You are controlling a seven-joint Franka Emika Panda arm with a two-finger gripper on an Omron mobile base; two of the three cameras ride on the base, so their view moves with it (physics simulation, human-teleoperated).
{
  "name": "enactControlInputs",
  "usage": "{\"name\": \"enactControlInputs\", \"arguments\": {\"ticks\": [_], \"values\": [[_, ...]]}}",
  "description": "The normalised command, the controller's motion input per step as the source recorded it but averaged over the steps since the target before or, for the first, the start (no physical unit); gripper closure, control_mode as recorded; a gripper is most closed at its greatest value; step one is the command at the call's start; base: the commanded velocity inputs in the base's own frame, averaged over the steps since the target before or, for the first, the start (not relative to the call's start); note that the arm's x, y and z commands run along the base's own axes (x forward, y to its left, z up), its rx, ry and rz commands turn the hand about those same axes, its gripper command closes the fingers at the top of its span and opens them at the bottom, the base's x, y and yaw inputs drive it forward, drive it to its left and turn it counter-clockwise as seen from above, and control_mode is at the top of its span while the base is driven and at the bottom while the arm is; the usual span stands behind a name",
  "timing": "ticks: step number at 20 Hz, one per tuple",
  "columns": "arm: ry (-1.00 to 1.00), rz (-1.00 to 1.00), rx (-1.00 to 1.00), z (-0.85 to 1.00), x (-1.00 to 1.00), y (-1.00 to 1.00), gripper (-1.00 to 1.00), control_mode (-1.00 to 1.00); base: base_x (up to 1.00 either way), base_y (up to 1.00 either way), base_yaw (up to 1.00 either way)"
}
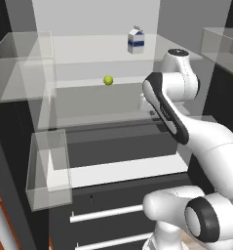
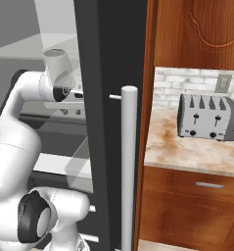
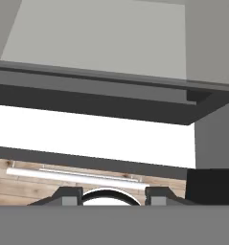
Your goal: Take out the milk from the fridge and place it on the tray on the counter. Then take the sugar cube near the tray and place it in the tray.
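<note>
Fridge (image 1: pixel 20 146) wide open, one milk (image 1: pixel 136 40) carton standing upright on the top shelf at about 12 o'clock, one yellow-green ball (image 1: pixel 108 80) a shelf lower toward 11. Gripper (image 3: pixel 113 194) down at the lower shelves, well short of the carton; fingertips (image 3: pixel 68 196) apart with nothing between. Likely light and stiff-sided, crushable if squeezed hard; best taken across the flat walls at the blue band. One toaster (image 2: pixel 207 117) on the counter (image 2: pixel 187 152).
</note>
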Motion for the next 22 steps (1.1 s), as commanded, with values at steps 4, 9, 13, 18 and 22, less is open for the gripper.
{"name": "enactControlInputs", "arguments": {"ticks": [4, 9, 13, 18, 22], "values": [[0.0, 0.0, 0.0, 0.0, -0.06, 0.0, -1.0, -1.0, 0.0, 0.0, 0.0], [-0.05, 0.0, 0.0, 0.0, -0.38, 0.05, -1.0, -1.0, 0.0, 0.0, 0.0], [-0.35, 0.0, 0.0, 0.22, -0.4, 0.02, -1.0, -1.0, 0.0, 0.0, 0.0], [-0.26, 0.0, 0.01, 0.44, -0.36, 0.0, -1.0, -1.0, 0.0, 0.0, 0.0], [-0.31, 0.0, 0.0, 0.48, -0.04, 0.0, -1.0, -1.0, 0.0, 0.0, 0.0]]}}
